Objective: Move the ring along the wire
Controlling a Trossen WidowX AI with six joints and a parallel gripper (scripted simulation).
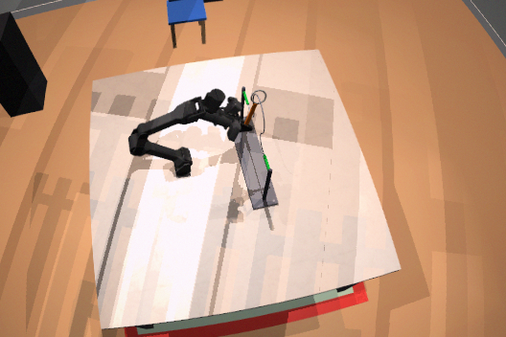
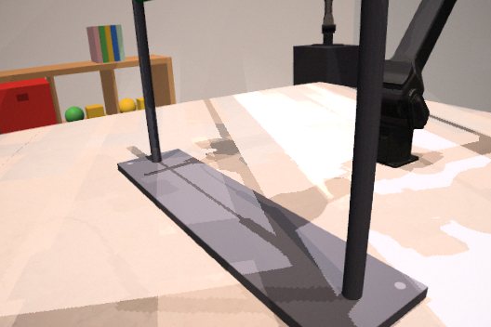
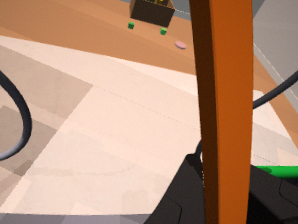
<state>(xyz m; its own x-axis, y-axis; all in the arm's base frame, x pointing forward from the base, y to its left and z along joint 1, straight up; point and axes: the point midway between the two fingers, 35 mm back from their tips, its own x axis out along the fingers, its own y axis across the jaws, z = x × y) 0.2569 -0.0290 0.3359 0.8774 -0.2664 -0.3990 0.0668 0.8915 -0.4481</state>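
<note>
My gripper (image 1: pixel 242 125) (image 3: pixel 204 161) is shut on the lower end of the orange handle (image 1: pixel 250 112) (image 3: pixel 222 96). The handle slants up to the thin grey ring (image 1: pixel 265 97), which is raised beside the top of the far post (image 1: pixel 243 91) and its green wire part (image 1: pixel 245 99). A thin grey wire (image 1: pixel 263 122) curves down from near the ring towards the near post (image 1: pixel 267 186) and its green part (image 1: pixel 266 163). In the wrist view the handle stands right of the middle, grey wire (image 3: pixel 20 106) curves at the left and a green piece (image 3: pixel 276 171) shows at the right. I cannot tell if the ring touches the wire.
Both posts (image 2: pixel 365 149) (image 2: pixel 147 84) stand on a flat grey base plate (image 1: pixel 251 165) (image 2: pixel 226 218) on the table. The arm's base (image 1: pixel 182 165) (image 2: pixel 398 125) stands left of the plate. A blue chair (image 1: pixel 187 11), a black box (image 1: pixel 10 72) and a shelf with toys (image 2: pixel 77 74) stand off the table.
</note>
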